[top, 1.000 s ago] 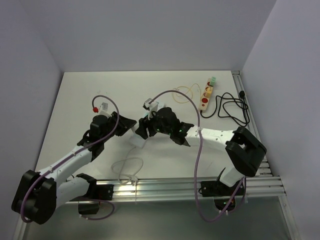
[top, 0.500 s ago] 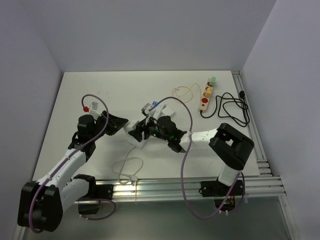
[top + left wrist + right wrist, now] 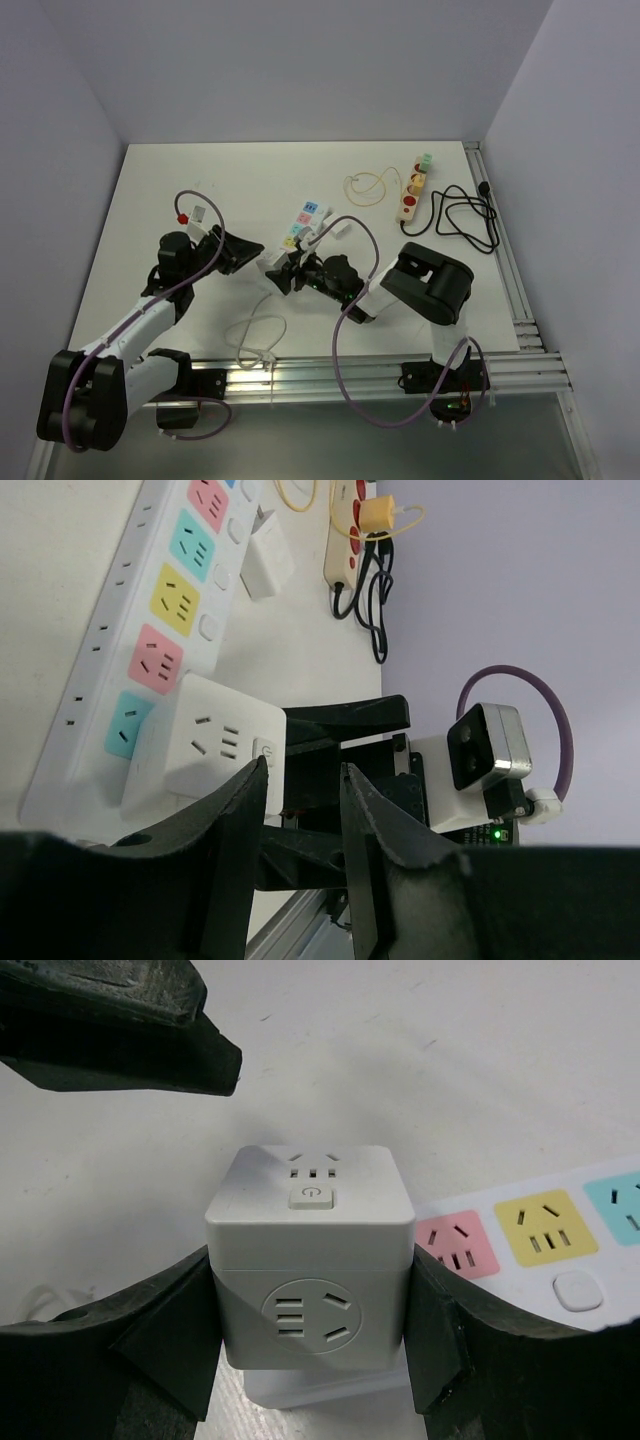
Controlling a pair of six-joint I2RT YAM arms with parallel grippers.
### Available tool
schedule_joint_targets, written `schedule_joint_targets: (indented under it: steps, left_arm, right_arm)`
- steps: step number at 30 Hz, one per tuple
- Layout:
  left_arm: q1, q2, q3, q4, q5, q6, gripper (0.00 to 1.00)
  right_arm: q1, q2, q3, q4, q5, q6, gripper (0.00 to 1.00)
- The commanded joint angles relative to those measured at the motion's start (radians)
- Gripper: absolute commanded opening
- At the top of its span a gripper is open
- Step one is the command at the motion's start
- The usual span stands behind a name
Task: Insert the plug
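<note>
Overhead view first: right pincer [image 3: 284, 272] sits close to the left pincer [image 3: 250, 253] mid-worktop [image 3: 180, 180], and the power strip [image 3: 302, 224] runs away just past them. Left wrist cam: its pincer is released, nothing between the fingers, and the white cube plug [image 3: 215, 745] sits just ahead on the strip's end. Right wrist cam: that pincer is clenched on the cube's sides, with the pink socket [image 3: 457, 1245] right beside it.
</note>
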Motion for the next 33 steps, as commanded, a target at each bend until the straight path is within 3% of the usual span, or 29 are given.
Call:
schedule_joint_targets:
  steps: [1, 11, 18, 24, 33]
  left_arm:
    - [0.008, -0.004, 0.011, 0.059, 0.039, 0.024, 0.41]
    - [0.011, 0.01, 0.003, 0.053, 0.045, 0.037, 0.4]
    - [0.016, -0.001, 0.006, 0.023, 0.042, 0.063, 0.41]
    - [0.019, -0.033, 0.006, -0.002, 0.038, 0.082, 0.56]
    - [0.034, 0.024, -0.02, 0.053, 0.051, 0.079, 0.62]
  right_arm:
    - [0.006, 0.012, -0.006, 0.236, 0.055, -0.025, 0.0]
    - [0.006, 0.027, 0.028, 0.292, 0.058, -0.026, 0.0]
    - [0.005, 0.003, 0.063, 0.242, 0.033, -0.025, 0.0]
    - [0.005, 0.0, 0.083, 0.19, 0.016, -0.041, 0.01]
    - [-0.024, 0.083, 0.125, 0.245, -0.019, 0.044, 0.01]
